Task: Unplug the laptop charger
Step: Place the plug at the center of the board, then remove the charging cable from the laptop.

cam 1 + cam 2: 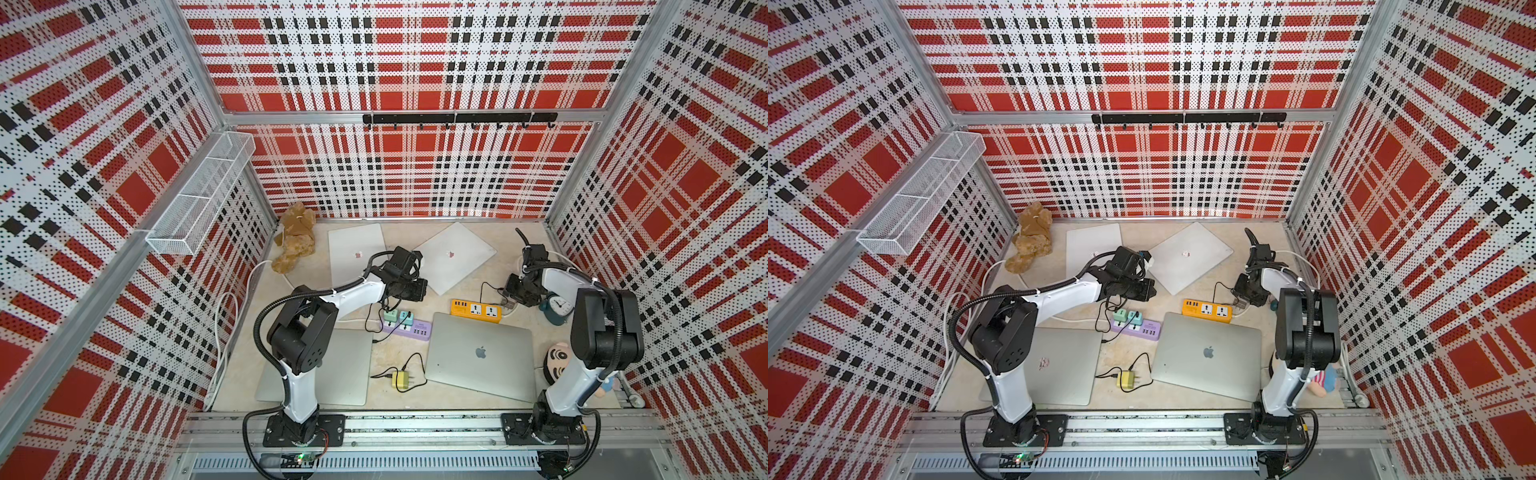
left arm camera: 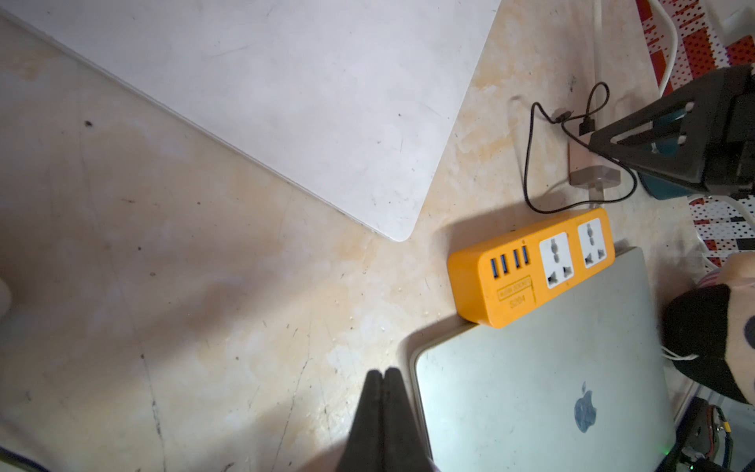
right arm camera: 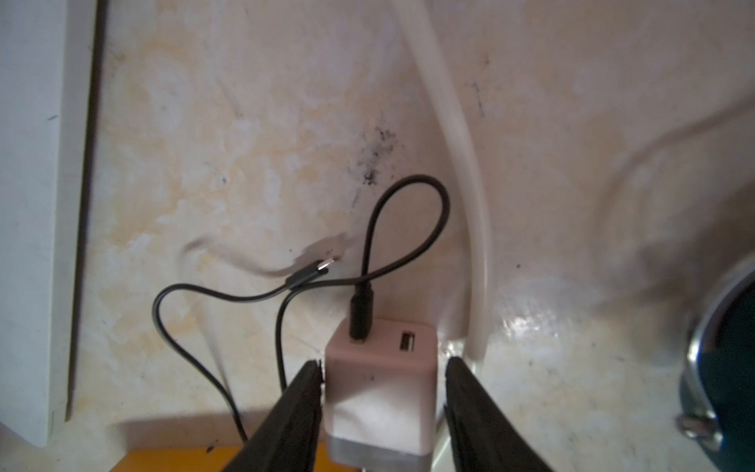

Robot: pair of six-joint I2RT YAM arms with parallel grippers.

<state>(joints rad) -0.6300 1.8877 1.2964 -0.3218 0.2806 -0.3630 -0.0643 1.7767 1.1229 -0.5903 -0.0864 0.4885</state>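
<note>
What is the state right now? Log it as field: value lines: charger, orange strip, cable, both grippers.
orange power strip: both sockets empty
pink charger: unplugged, lying on the table beside the strip
black cable: plugged into the charger, other end loose on the table
right gripper: open, straddling the charger, one finger touching its side, a gap at the other
left gripper: shut, holding nothing

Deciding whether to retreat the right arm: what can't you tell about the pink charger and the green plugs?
- Pink charger prongs: cut off by the right wrist view's edge; in both top views the right hand covers them.
- Green plugs: too small in both top views to judge seating; absent from wrist views.
</note>
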